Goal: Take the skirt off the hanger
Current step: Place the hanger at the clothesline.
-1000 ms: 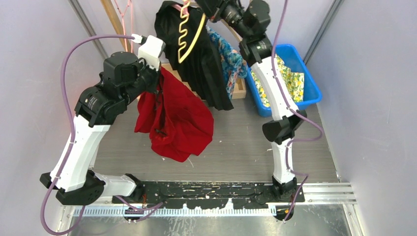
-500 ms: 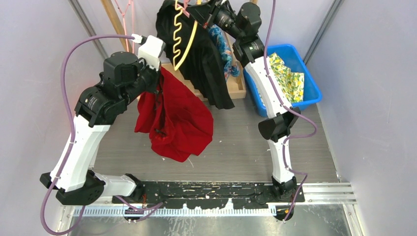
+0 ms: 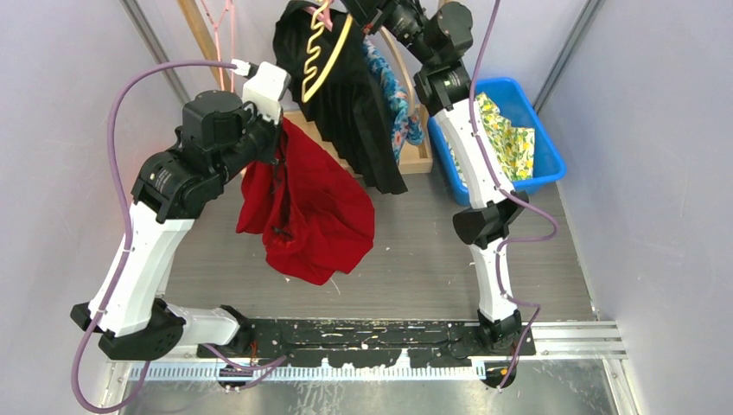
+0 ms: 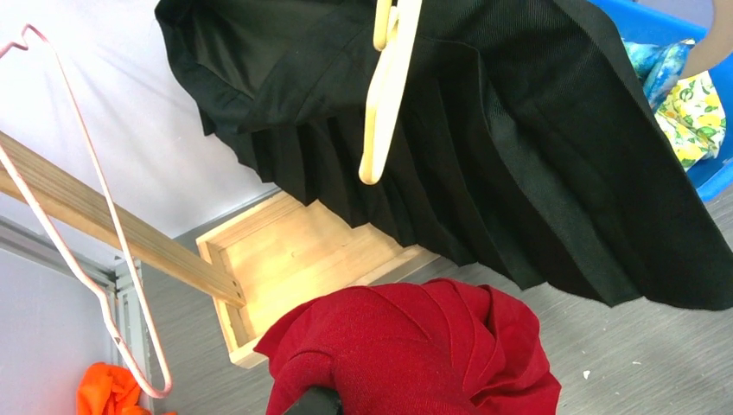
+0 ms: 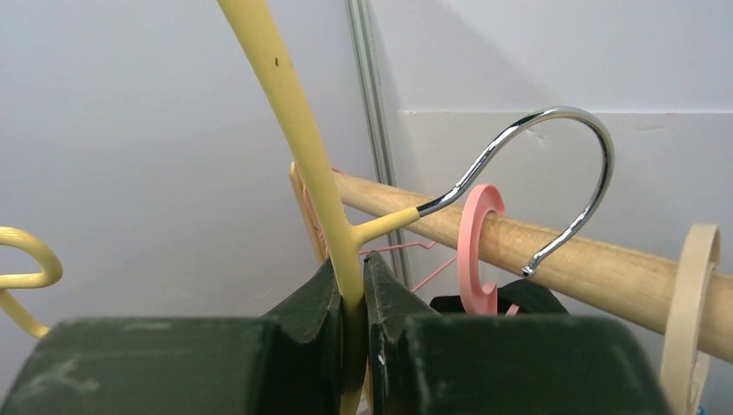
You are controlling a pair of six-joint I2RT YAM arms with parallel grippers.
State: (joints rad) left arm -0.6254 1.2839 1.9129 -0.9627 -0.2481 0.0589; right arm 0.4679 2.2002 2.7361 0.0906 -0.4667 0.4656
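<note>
A red skirt hangs bunched and free of any hanger from my left gripper, which is shut on its upper edge. In the left wrist view the red skirt covers the left gripper. My right gripper is raised at the back and shut on the neck of a bare yellow hanger. In the right wrist view the right gripper pinches the yellow hanger. Its metal hook arcs beside the wooden rod; whether it rests on the rod I cannot tell.
A black pleated skirt hangs from the rod behind the yellow hanger, with a floral garment beside it. A pink hanger hook sits on the rod. A blue bin with floral cloth stands at right, the rack's wooden base behind the red skirt.
The right arm shifted the yellow hanger only slightly, keeping it up by the rod. The left arm and the red skirt have not moved.
</note>
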